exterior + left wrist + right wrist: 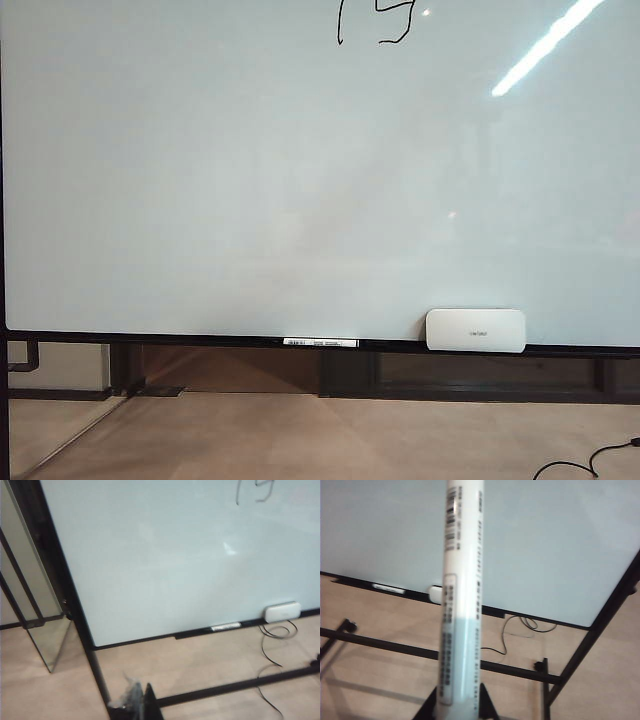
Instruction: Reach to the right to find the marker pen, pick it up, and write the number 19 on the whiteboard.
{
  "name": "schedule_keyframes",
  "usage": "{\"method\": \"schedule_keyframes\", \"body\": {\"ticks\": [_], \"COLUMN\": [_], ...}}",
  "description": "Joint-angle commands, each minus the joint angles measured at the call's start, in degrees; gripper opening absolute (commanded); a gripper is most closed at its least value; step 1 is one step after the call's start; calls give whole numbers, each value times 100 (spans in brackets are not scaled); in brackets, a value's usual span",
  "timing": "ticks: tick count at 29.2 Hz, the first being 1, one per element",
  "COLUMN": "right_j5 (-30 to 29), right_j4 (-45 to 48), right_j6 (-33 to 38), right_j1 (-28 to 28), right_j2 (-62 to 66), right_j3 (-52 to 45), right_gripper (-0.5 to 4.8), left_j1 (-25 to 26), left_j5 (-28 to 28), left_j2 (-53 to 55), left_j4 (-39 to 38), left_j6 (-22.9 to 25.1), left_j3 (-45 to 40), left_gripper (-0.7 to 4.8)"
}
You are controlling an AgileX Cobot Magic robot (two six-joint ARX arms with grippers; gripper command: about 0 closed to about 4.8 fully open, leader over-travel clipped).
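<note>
The whiteboard (250, 180) fills the exterior view, with the number 19 (375, 25) in thin black strokes at its top edge, partly cut off. Neither gripper shows there. In the right wrist view my right gripper (458, 686) is shut on the marker pen (462, 605), a white barrel with black print that points toward the whiteboard (545, 540). In the left wrist view my left gripper (144, 684) hangs over the floor, away from the whiteboard (165, 555), fingers together and holding nothing. The number 19 (255, 491) also shows there.
A second marker (320, 343) lies on the dark bottom rail, with a white eraser (475, 330) to its right. The board's black stand bars (395, 647) cross the wooden floor. A cable (270, 650) trails below the eraser (282, 611). A glass panel (45, 630) stands left of the board.
</note>
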Motion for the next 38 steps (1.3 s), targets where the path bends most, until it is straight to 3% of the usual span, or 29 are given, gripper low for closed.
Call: {"method": "schedule_keyframes", "body": {"ticks": [1,4,5,9,13,17,23,32,38], "right_j5": [-393,-782,-1027,-1576,-1694,-1716,-2184,-2267,-2262], "right_j4": [85,122,138,306,1196,2387,3633,5243,6415], "right_j6": [81,-50,-92,-107,-28,256,299,734,876], "right_j1": [-400,-761,-857,-1294,-1423,-1414,-1410,-1410,-1408], "right_j2": [-175,-210,-219,-402,-835,-1209,-1314,-1314,-1314], "right_j3": [-48,-286,-409,-1067,-1930,-2852,-3985,-5318,-6196], "right_gripper": [-5,-5,-5,-5,-5,-5,-5,0,0], "left_j1": [682,1506,1685,2002,2090,2094,2094,2094,2092], "left_j5": [1062,1799,2033,2640,2302,2371,2347,2284,1821], "left_j2": [22,20,20,-59,-212,-216,-219,-216,-214], "left_j4": [-17,175,269,872,1451,2524,4197,5639,6400], "left_j6": [-9,140,-20,-328,-444,-575,-1412,-1392,-1497], "left_j3": [-116,-439,-584,-1322,-1893,-2446,-3571,-5115,-5858], "left_gripper": [-5,-5,-5,-5,-5,-5,-3,-4,-5]}}
